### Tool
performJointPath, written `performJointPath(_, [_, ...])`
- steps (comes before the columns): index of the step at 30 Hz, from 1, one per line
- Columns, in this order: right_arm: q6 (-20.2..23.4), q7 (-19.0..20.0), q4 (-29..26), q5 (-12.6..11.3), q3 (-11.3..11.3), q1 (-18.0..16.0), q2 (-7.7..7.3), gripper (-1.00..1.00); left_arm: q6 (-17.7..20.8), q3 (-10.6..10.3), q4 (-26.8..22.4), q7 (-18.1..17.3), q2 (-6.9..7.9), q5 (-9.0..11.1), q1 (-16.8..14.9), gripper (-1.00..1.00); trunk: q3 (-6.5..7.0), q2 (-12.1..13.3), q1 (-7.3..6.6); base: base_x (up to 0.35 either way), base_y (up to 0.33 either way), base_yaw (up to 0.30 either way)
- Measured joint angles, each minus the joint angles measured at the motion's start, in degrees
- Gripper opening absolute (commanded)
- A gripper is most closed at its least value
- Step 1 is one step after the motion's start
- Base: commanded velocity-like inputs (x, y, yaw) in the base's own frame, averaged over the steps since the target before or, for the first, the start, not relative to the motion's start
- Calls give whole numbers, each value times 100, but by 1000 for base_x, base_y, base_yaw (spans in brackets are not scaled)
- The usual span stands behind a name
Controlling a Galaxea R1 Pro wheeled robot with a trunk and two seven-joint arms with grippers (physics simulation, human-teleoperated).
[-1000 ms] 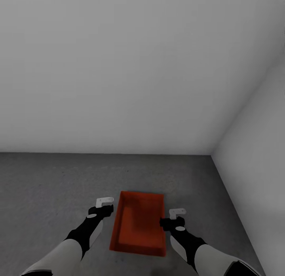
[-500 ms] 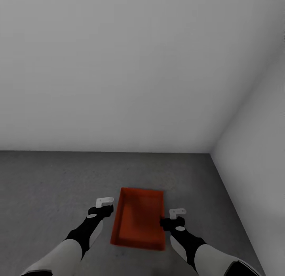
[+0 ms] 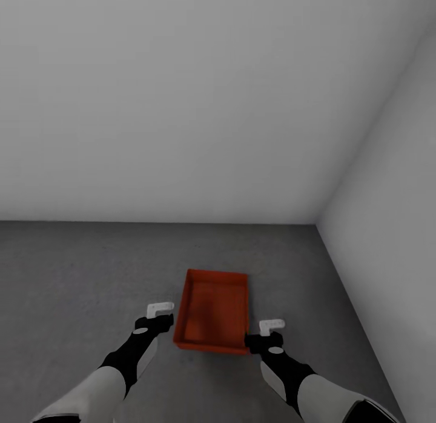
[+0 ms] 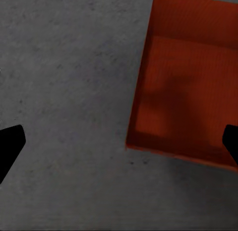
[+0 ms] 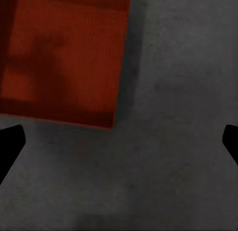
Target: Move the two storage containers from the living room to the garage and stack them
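Note:
One orange-red open-top storage container point(image 3: 213, 311) rests flat on the dark grey concrete floor point(image 3: 85, 277) of the garage, a short way out from the corner of two white walls. Its ribbed bottom is bare. My left gripper point(image 3: 160, 308) hangs open just left of its near corner, apart from it. My right gripper point(image 3: 271, 323) is open beside the near right corner, also clear of it. The left wrist view has the container point(image 4: 188, 87) off to one side of the open gripper point(image 4: 119, 146). In the right wrist view the container point(image 5: 64, 57) sits beyond the open gripper point(image 5: 119, 141).
A white back wall point(image 3: 181, 108) meets a white side wall point(image 3: 393, 217) at the right, forming a corner behind the container. Grey floor stretches away to the left of the container and in front of it.
The whole head view has shifted: the camera has drawn back, so the container now lies farther ahead of both grippers. The arms keep their pose and both grippers stay open.

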Motion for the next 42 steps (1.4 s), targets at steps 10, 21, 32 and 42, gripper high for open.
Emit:
performJointPath(10, [-21, -70, 8, -7, 7, 0, 7, 100, -2, 0, 0, -7, 0, 0, 0, 100, 33, 0, -3, -239, 0, 0])
performJointPath(21, [-15, -100, 15, -9, 9, 2, 10, 100, -1, 0, 3, -9, 0, 0, 0, 100, 128, 0, -4, -12, 0, 0])
performJointPath(32, [-42, -47, 938, -22, 6, 137, 82, 100, -19, -6, 574, -7, -12, 16, 1, 100, 225, -1, -4, 0, 0, 0])
performJointPath(42, [-41, -28, 1020, -9, -1, 1027, 92, 100, -25, 4, 1985, 21, 44, 141, 7, 100, 313, -1, -4, 0, 0, 0])
